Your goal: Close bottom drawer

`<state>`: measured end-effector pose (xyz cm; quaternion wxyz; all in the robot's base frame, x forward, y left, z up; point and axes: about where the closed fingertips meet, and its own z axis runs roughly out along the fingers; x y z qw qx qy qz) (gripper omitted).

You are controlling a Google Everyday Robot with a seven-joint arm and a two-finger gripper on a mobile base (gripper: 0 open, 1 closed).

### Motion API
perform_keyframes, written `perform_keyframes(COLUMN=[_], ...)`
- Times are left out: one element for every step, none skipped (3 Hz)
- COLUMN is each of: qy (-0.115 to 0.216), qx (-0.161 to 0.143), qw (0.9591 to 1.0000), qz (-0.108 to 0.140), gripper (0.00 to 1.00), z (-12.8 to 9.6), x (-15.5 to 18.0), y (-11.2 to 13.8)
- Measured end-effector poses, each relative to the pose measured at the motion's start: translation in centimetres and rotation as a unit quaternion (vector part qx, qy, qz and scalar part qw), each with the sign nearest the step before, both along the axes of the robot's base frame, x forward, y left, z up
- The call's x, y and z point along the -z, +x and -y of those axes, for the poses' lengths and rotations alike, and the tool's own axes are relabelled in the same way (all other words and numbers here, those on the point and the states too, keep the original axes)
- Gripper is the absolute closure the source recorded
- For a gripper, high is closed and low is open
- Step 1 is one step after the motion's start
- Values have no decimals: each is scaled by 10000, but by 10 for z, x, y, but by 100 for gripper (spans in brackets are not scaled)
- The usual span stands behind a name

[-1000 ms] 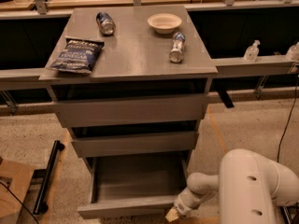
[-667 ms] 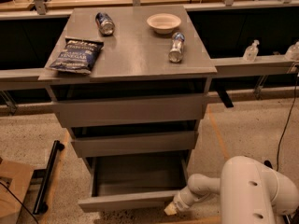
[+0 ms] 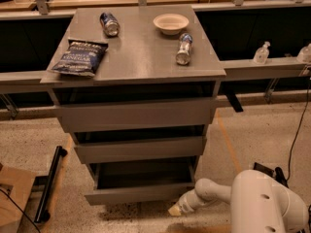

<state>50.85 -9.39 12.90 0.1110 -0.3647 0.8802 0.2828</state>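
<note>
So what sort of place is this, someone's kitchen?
Probably a robot test lab, not a home: a grey wood-grain drawer cabinet stands on speckled floor, staged with a dark chip bag and white bowl. The end effector sits low by the part-open bottom drawer.

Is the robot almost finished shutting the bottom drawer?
Not quite. The gripper is down at the front of the bottom drawer, near its right end, placed to push. The drawer sticks out, its inside showing. Left: slide it fully in.
</note>
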Motion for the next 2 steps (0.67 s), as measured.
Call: perform_keyframes(qy=[26, 83], qx=[-128, -365], qw=[9991, 9937], qz=[400, 1055], gripper=[100, 100], z=[-14, -27], x=[-8, -26], y=[28, 75])
